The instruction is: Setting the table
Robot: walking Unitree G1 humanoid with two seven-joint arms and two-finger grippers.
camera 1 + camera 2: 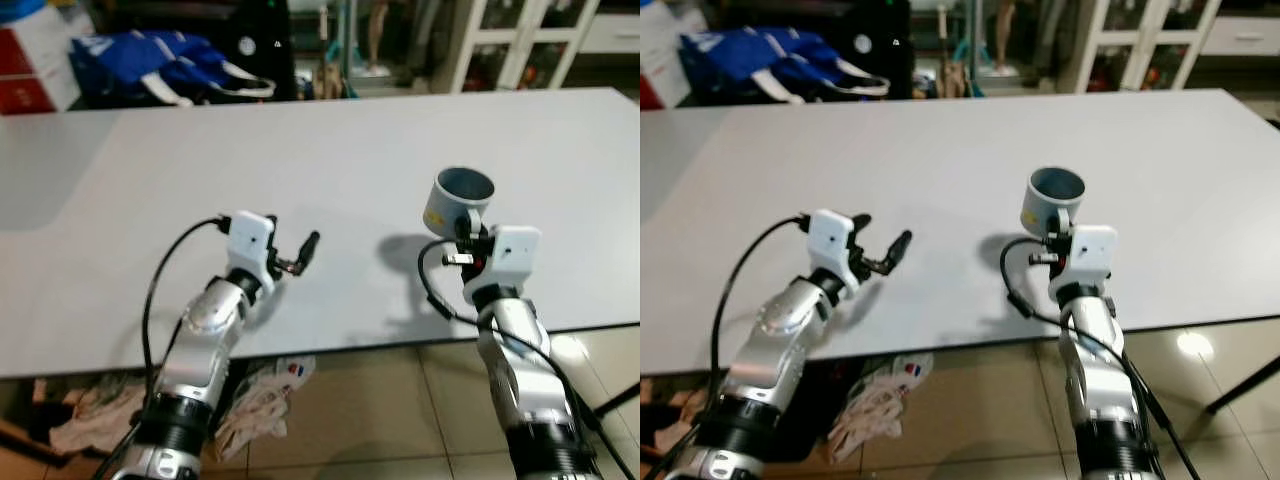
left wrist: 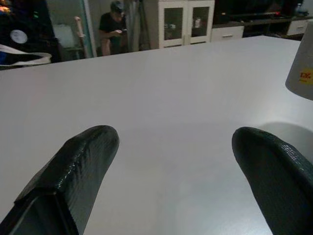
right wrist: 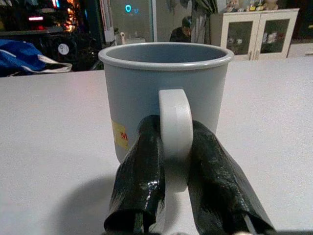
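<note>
One grey mug (image 3: 164, 93) is the task's thing on show, upright with its open mouth up, above the near part of the white table (image 1: 330, 160) on the robot's right side. The right gripper (image 3: 176, 161) has it by the handle (image 3: 176, 137): the two black fingers (image 3: 139, 171) press the pale loop from either side, with the mug's body just beyond their tips. A yellow label (image 3: 119, 134) with red print sits on the mug's wall beside the handle. A dark shadow lies on the tabletop beneath and beside the mug; whether its base touches the surface or hangs just off it is hard to tell from these views.

Well apart from the mug, toward the robot's left, the left gripper (image 1: 295, 255) hovers low over the near part of the table with its fingers spread wide and nothing between them; in the left wrist view the two pads (image 2: 83, 166) frame bare tabletop, and the mug's edge with its label shows at the far side.

Beyond the table's far edge lies a blue bag (image 1: 165, 62) with white straps, and a white glass-door cabinet (image 2: 186, 22) stands at the back of the room. A seated person (image 2: 113, 27) in dark clothing is next to it. Crumpled cloths (image 1: 250, 400) lie on the tiled floor under the table's near edge.
</note>
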